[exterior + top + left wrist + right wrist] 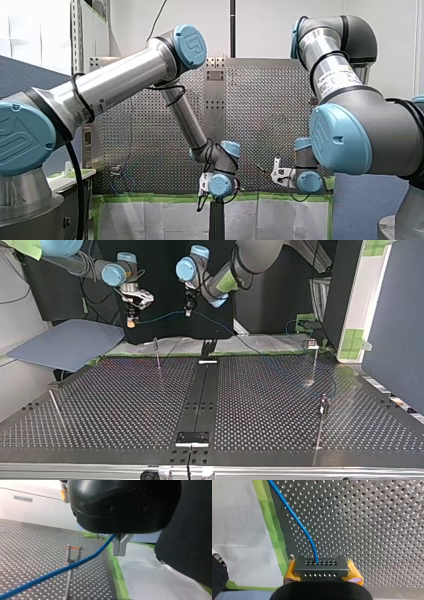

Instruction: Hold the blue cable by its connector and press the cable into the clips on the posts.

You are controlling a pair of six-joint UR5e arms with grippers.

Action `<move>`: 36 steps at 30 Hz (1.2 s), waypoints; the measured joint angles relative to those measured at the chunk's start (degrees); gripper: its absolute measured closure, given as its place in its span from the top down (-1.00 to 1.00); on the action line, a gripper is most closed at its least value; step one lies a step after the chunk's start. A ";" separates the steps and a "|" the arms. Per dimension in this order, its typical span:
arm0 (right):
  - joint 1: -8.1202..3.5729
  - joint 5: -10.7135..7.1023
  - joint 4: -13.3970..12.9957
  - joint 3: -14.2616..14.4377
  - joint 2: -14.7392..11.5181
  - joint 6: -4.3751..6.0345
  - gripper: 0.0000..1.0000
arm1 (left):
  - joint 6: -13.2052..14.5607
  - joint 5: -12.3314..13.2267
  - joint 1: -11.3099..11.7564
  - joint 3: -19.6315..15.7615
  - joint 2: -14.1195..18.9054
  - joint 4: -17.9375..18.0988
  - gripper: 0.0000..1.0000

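At the top view's left, my right end effector (131, 320) hangs above the far edge of the bench (125, 405). The right wrist view shows its yellow pads (291, 571) clamped on the black connector (321, 566), one pad on each side. The blue cable (299, 523) leaves the connector's face and spans through the air, rightwards in the top view, to my left end effector (189, 310), whose metal fingers (120, 547) are closed together around it. A thin post (157, 354) stands on the bench below that span, apart from the cable. Past my left end effector the cable slopes down to the right, toward two more posts (314, 357), where it is too faint to follow
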 joint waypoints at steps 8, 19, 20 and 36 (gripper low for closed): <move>-0.15 -1.53 0.51 -0.93 0.03 -0.13 -1.00 | -2.15 -2.07 -2.15 4.11 -0.18 -0.67 -1.00; -0.52 -2.43 2.03 -2.40 0.03 0.07 -1.00 | -3.38 -3.59 -3.94 9.29 -4.60 -4.88 -1.00; -0.58 -2.48 2.09 -2.55 0.03 0.14 -1.00 | -3.46 -3.94 -4.01 9.93 -5.23 -5.07 -1.00; -1.01 -3.24 7.11 -7.01 0.04 0.53 -1.00 | -5.14 -4.96 -2.87 17.82 -9.53 -7.86 -1.00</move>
